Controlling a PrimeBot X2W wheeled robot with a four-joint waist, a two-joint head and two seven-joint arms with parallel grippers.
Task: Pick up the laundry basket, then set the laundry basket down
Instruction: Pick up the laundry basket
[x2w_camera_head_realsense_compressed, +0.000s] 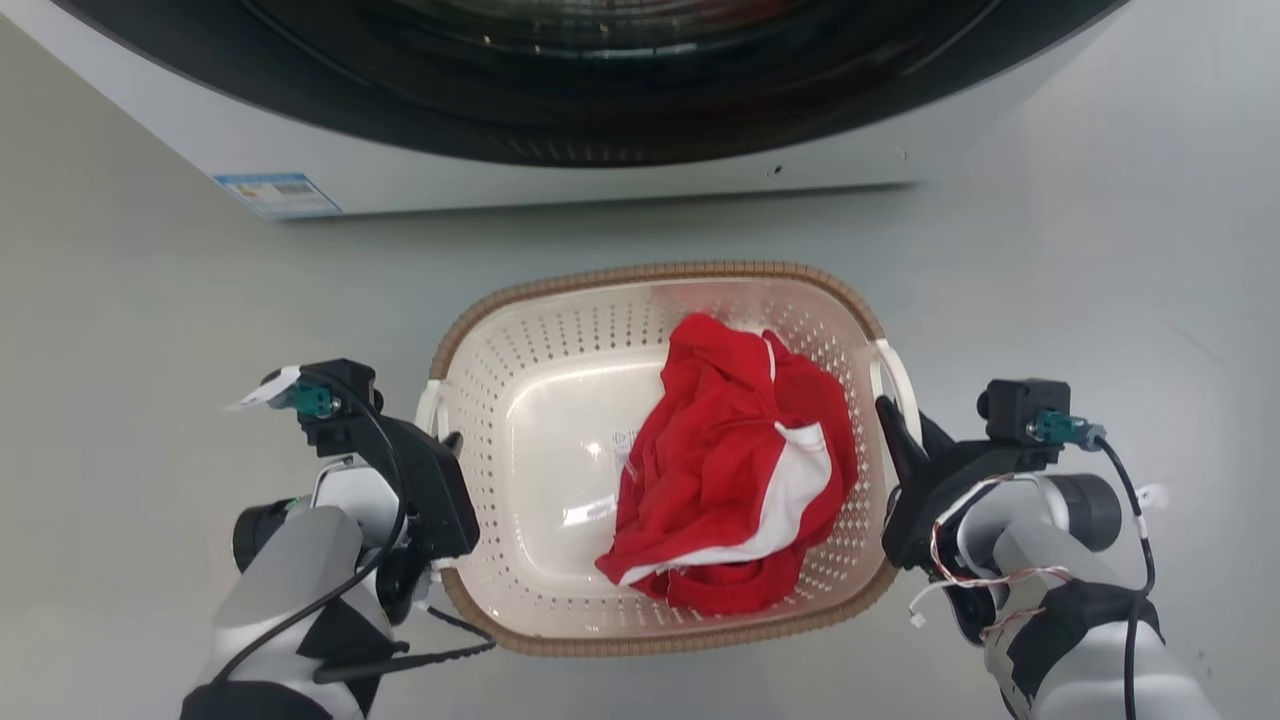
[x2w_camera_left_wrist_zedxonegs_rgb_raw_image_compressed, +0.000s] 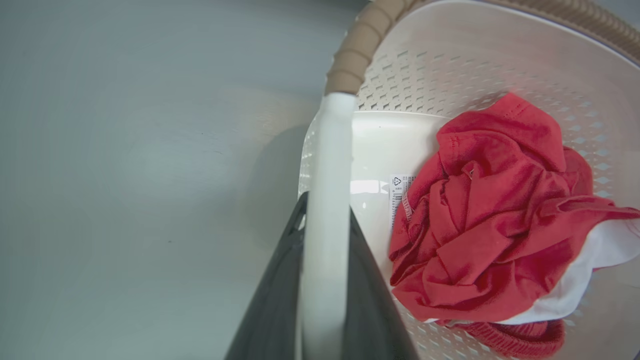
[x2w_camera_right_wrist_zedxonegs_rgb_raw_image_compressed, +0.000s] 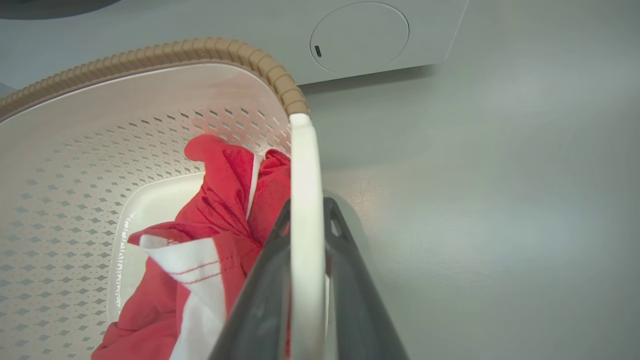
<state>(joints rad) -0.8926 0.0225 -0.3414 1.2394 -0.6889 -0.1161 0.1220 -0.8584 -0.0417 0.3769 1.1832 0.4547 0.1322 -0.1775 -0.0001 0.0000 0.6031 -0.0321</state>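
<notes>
Two grips: left gripper (x2w_camera_head_realsense_compressed: 448, 445) fingers clamped on left handle (x2w_camera_left_wrist_zedxonegs_rgb_raw_image_compressed: 327, 200) of laundry basket (x2w_camera_head_realsense_compressed: 500, 350), frame centre; right gripper (x2w_camera_head_realsense_compressed: 893, 415) clamped on right handle (x2w_camera_right_wrist_zedxonegs_rgb_raw_image_compressed: 306, 210). Inside, red garment (x2w_camera_head_realsense_compressed: 730, 450).

Laundry basket (x2w_camera_head_realsense_compressed: 655, 271) positioned before washing machine (x2w_camera_head_realsense_compressed: 600, 175). Clothing (x2w_camera_head_realsense_compressed: 730, 470) heaped inside, toward right. Left handle (x2w_camera_head_realsense_compressed: 430, 405) clamped by left gripper (x2w_camera_head_realsense_compressed: 450, 440), right handle (x2w_camera_head_realsense_compressed: 897, 375) by right gripper (x2w_camera_head_realsense_compressed: 900, 420).
</notes>
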